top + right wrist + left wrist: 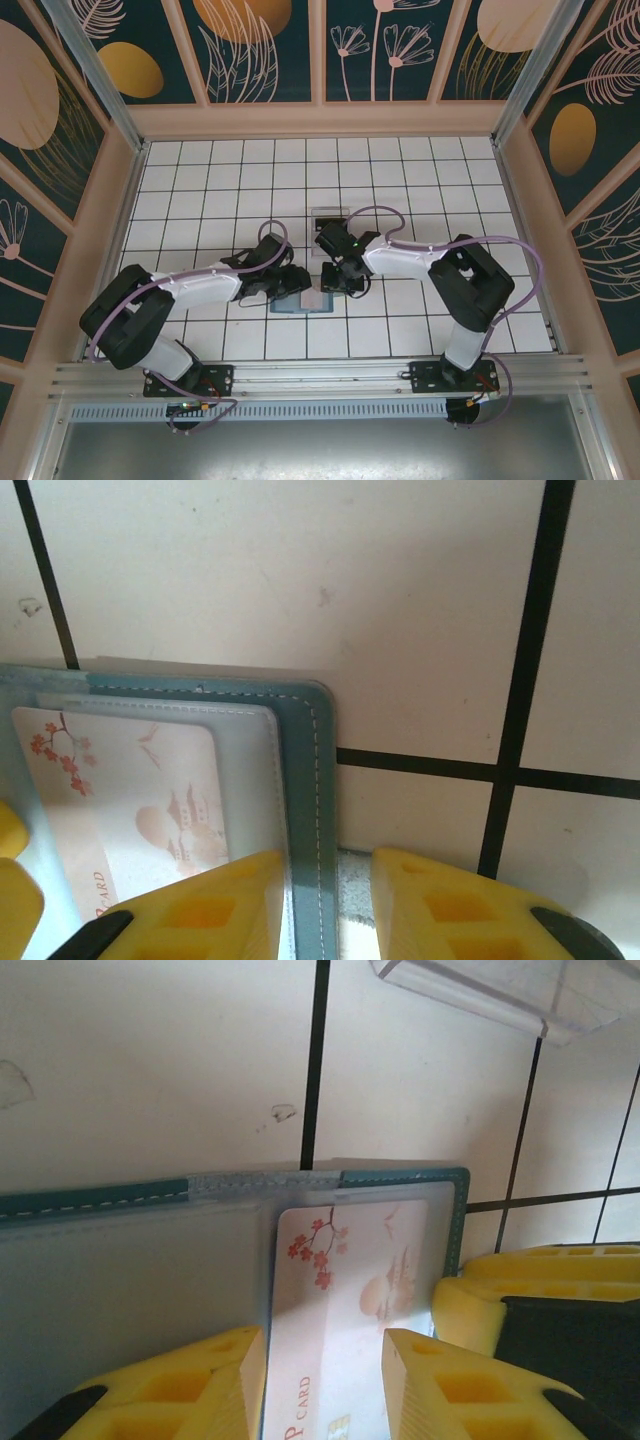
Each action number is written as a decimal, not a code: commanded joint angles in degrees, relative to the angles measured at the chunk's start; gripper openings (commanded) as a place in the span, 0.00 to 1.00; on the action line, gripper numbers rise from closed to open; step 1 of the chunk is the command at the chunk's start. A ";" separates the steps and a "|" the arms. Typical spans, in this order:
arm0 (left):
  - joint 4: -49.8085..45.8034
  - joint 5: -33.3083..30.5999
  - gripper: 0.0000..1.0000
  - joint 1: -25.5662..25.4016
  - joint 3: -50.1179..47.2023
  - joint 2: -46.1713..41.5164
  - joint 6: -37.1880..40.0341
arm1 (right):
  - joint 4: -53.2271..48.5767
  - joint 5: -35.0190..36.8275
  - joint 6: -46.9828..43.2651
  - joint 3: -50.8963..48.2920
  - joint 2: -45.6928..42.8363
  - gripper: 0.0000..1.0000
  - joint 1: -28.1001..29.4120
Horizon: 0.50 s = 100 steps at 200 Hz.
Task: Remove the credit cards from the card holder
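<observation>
Open and flat on the white tiled surface (200, 180), near its middle and toward the near edge: the card holder (300, 300), teal stitched border outermost, grey-blue inside facing up. Tucked under the clear sleeve on its right half: one of the credit cards (345, 1290), pale, printed with red blossoms and a faint building, not yet out of the pocket.

Down over the holder from the left: the left pincer (325, 1385), yellow fingertips (200, 1390) a narrow gap apart, the card visible in that gap and passing beneath the right-hand tip. Nothing seen clamped. Down at the holder's right border: the right pincer (325, 905), likewise narrowly parted, one tip above the sleeve, the other above bare tile, the stitched edge in the gap between. Pressing on the holder or merely hovering over it: cannot tell for either.

Tight quarters at the holder itself, with both pincers close together and a yellow finger of the right one just beside the card's right side in the left wrist view. Just beyond the holder, apart from it by a strip of tile: a clear plastic tray (325, 215). Bare tiles to the left, to the right and on the far side, up to the pale frame (320, 120) and the patterned walls (260, 50). Along the near edge, the rail (320, 375) with both arm bases.
</observation>
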 commanded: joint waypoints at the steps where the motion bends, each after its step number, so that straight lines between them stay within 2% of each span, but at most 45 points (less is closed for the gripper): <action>1: 2.06 1.92 0.37 0.24 -1.22 1.08 0.02 | -0.59 0.56 -0.93 -0.86 2.63 0.30 0.38; 100: 5.80 4.95 0.34 1.17 -4.83 1.95 -0.01 | -1.25 0.90 -1.17 -1.04 2.24 0.28 0.32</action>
